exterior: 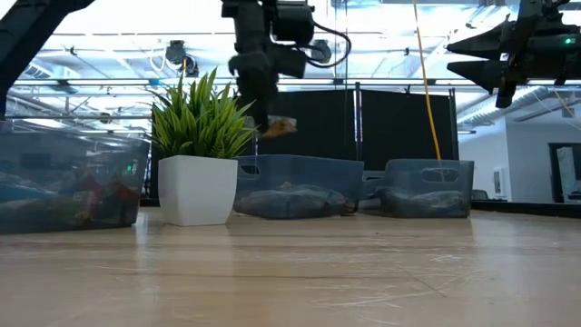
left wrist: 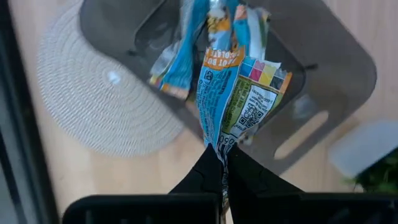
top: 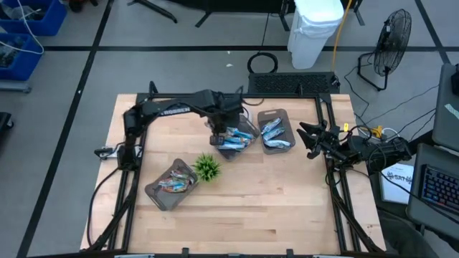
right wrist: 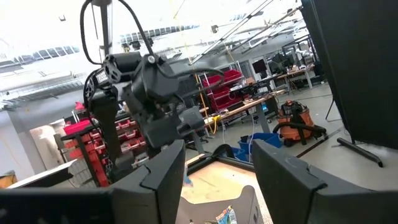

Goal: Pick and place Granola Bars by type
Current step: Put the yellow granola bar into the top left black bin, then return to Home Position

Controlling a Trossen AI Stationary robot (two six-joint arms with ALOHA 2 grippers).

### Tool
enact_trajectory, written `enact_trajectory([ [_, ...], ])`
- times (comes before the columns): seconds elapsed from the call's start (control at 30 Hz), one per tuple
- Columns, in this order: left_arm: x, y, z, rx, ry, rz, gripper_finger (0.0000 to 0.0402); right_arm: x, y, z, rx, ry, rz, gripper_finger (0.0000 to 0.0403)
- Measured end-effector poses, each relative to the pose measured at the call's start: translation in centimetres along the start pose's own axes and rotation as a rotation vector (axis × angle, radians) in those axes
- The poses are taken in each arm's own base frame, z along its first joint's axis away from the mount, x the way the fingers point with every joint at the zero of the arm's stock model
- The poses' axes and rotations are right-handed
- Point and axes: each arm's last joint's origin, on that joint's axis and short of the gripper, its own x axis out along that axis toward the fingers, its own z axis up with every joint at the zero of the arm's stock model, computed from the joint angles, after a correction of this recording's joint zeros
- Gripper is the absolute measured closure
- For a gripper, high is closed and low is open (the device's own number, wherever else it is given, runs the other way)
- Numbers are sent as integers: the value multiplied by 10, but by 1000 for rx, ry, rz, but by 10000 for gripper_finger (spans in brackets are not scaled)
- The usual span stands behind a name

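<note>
My left gripper (top: 217, 136) hangs over the near-left end of the middle grey tray (top: 247, 127) and is shut on one granola bar (left wrist: 233, 99), a blue packet with orange and white print. In the low view the left gripper (exterior: 265, 116) holds that bar (exterior: 278, 127) well above the table. More blue and silver bars lie in the middle tray (left wrist: 180, 43), in the right tray (top: 275, 134) and in the near-left tray (top: 172, 184). My right gripper (top: 308, 140) waits open at the table's right edge, raised (exterior: 458, 56). My left gripper pinches the granola bar by its crimped end seam (left wrist: 222, 144) between its two fingers (left wrist: 202, 171), coming from above and pointing down. The bar is lifted clear and hangs below the fingers over the middle tray.
A small green plant in a white pot (top: 207, 168) stands between the near-left tray and the middle tray (exterior: 198, 186). A round pale woven mat (left wrist: 93, 99) lies beside the middle tray. Bare wood fills most of the table's near half (top: 272, 208).
</note>
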Motion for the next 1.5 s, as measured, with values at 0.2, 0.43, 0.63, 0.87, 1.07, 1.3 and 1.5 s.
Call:
enact_trajectory([
  [0.2,25,-8,15,-11,-7,-17,395,0,0,0,0,0,0,222],
  [0.43,47,-13,27,-11,-24,-20,396,0,0,0,0,0,0,222],
  [0.63,70,-14,31,-50,15,-56,396,0,0,0,0,0,0,222],
  [0.87,90,-14,36,-91,15,-63,396,0,0,0,0,0,0,222],
  [1.07,95,-11,37,-98,4,-74,395,0,0,0,1,-1,0,222],
  [1.3,95,-10,37,-126,9,-70,321,0,0,0,0,0,0,222],
  [1.5,95,-10,37,-136,9,-70,263,0,0,0,0,0,0,222],
])
